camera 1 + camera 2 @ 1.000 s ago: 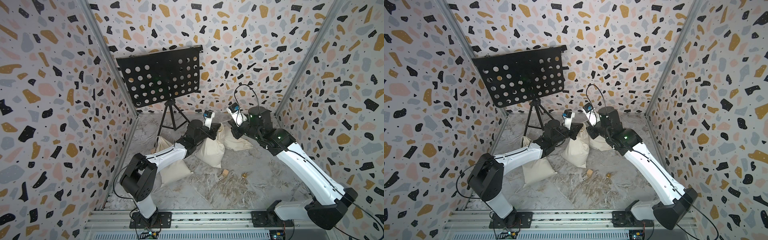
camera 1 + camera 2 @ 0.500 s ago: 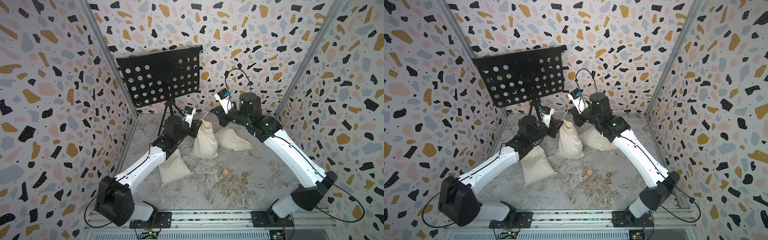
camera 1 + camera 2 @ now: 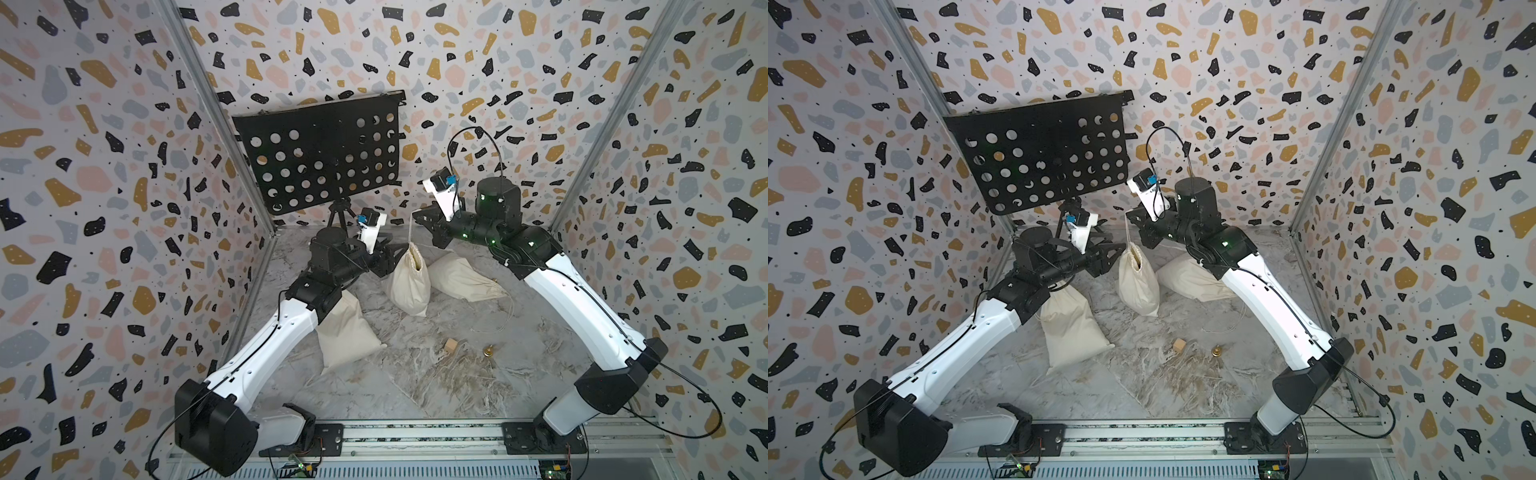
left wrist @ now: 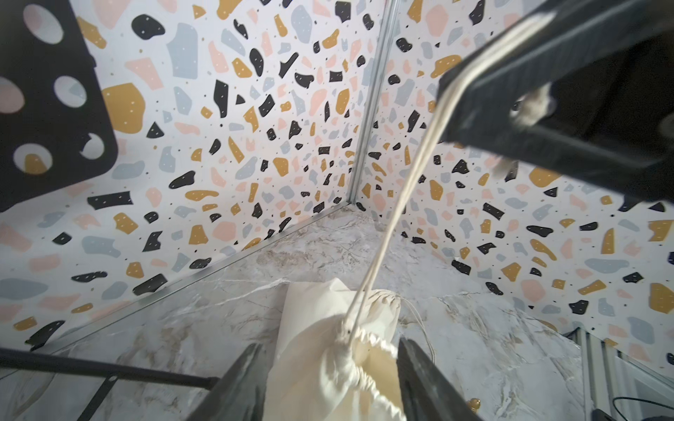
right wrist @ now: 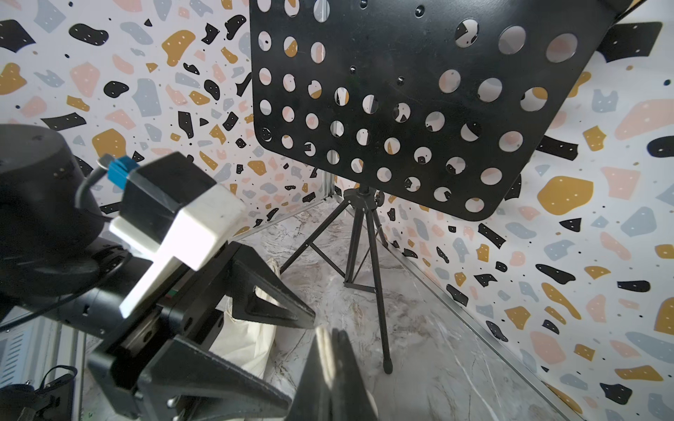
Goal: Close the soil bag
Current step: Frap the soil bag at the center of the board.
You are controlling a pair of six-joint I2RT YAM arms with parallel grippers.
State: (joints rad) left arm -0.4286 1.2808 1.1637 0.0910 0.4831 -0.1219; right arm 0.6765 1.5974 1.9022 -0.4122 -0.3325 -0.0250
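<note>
Soil bag (image 3: 406, 286), the cream cloth one hanging over the far middle of the floor (image 3: 415, 374): full and slumpy, isn't it?

Soft, bottom-heavy, I'd judge; the cloth would only give if squeezed. The drawstring (image 4: 395, 215) is the place to take it, and the right gripper (image 3: 417, 217) has it pinched tight, cord running taut up from the gathered neck (image 4: 364, 342).

And the left gripper (image 4: 330, 344)?

Jaws apart, one either side of that neck; whether they brush the cloth I can't tell. That's where I'd steady it. Thin cord might slip.

Neighbours?

A cloth sack (image 3: 461, 278) lying just right of it, a second sack (image 3: 347, 328) nearer on the left under the left arm, the music stand (image 3: 320, 153) behind.
</note>
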